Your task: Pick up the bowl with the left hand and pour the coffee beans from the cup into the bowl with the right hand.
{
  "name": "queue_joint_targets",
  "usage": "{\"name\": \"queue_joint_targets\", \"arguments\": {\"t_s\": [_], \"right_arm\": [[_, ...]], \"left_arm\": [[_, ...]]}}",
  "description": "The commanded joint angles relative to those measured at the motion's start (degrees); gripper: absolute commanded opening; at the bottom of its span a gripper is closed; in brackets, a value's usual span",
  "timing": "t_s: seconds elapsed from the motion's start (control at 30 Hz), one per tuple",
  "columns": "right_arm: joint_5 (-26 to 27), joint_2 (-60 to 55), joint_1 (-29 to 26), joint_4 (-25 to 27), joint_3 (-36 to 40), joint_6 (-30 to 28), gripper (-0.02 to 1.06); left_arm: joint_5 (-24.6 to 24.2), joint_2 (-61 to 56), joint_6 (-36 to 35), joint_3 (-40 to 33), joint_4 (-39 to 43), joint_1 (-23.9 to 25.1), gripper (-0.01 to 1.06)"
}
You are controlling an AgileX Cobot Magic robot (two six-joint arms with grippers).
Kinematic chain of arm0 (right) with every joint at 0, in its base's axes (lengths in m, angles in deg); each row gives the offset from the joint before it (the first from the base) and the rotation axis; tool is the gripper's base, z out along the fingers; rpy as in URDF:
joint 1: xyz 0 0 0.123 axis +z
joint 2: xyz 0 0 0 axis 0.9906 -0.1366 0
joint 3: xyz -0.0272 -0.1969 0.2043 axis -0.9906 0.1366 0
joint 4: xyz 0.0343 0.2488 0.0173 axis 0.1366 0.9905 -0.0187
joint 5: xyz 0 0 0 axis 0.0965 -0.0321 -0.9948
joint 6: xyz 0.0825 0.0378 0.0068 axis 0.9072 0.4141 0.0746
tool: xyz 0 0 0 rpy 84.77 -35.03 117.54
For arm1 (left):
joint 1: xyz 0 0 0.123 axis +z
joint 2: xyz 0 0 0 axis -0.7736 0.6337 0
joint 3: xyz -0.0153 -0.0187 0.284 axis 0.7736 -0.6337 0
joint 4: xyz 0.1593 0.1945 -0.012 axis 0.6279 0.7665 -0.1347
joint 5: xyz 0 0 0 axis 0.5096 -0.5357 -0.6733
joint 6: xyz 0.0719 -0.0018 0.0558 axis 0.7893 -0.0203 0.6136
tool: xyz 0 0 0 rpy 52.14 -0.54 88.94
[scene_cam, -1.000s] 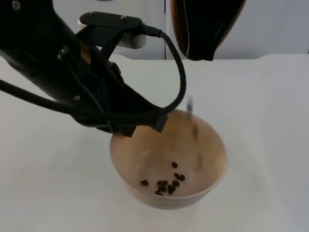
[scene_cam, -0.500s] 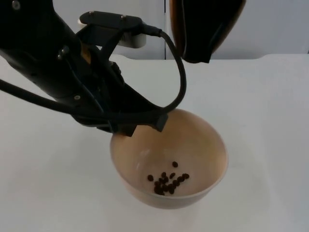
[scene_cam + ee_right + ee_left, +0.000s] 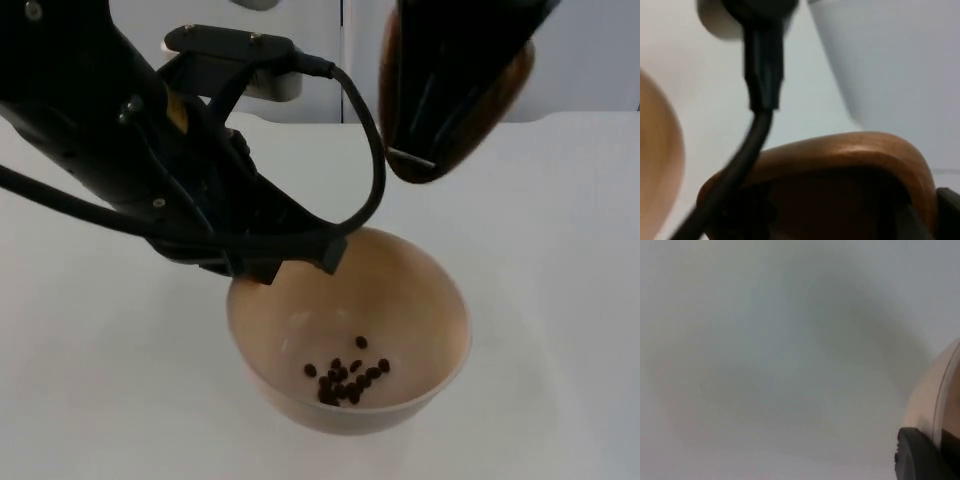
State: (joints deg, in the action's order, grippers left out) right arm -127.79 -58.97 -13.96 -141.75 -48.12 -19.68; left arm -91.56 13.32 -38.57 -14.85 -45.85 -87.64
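While left gripper [image 3: 285, 262] clamps bowl [image 3: 420, 290] rim, beans [image 3: 345, 380] lie inside; right gripper, fingers unreadable, holds tilted cup [image 3: 450, 90] above.

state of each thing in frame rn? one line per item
bowl: held at its rim by the left pincer, upright, beans inside
coffee beans: small pile at the bowl's bottom, none in the air
cup: in the right pincer, above and behind the bowl, tipped mouth-down
left pincer: shut on the bowl's rim
right pincer: holding the cup; one black fingertip at the cup's rim
table: white, bare around the bowl
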Motion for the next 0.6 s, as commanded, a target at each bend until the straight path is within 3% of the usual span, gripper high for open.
{"name": "queue_joint_targets", "arguments": {"t_s": [0.0, 0.1, 0.3, 0.4, 0.57], "right_arm": [[0.0, 0.6, -1.6, 3.7, -0.4, 1.1, 0.0], [0.5, 2.8, -4.2, 9.9, -0.4, 1.5, 0.0], [2.1, 5.1, -6.9, 14.8, -0.4, 1.5, 0.0], [3.9, 5.9, -9.5, 20.3, -0.4, 0.9, 0.0], [5.7, 5.9, -11.8, 25.0, -0.4, 0.5, 0.0]], "left_arm": [[0.1, -0.9, -0.4, -0.1, -0.8, -0.3, 0.0], [0.1, -0.9, -0.4, -0.1, -0.8, -0.3, 0.0], [0.2, -0.9, -0.4, -0.1, -0.8, -0.3, 0.0], [0.2, -0.9, -0.4, -0.1, -0.8, -0.3, 0.0], [0.2, -0.9, -0.4, -0.1, -0.8, -0.3, 0.0]]}}
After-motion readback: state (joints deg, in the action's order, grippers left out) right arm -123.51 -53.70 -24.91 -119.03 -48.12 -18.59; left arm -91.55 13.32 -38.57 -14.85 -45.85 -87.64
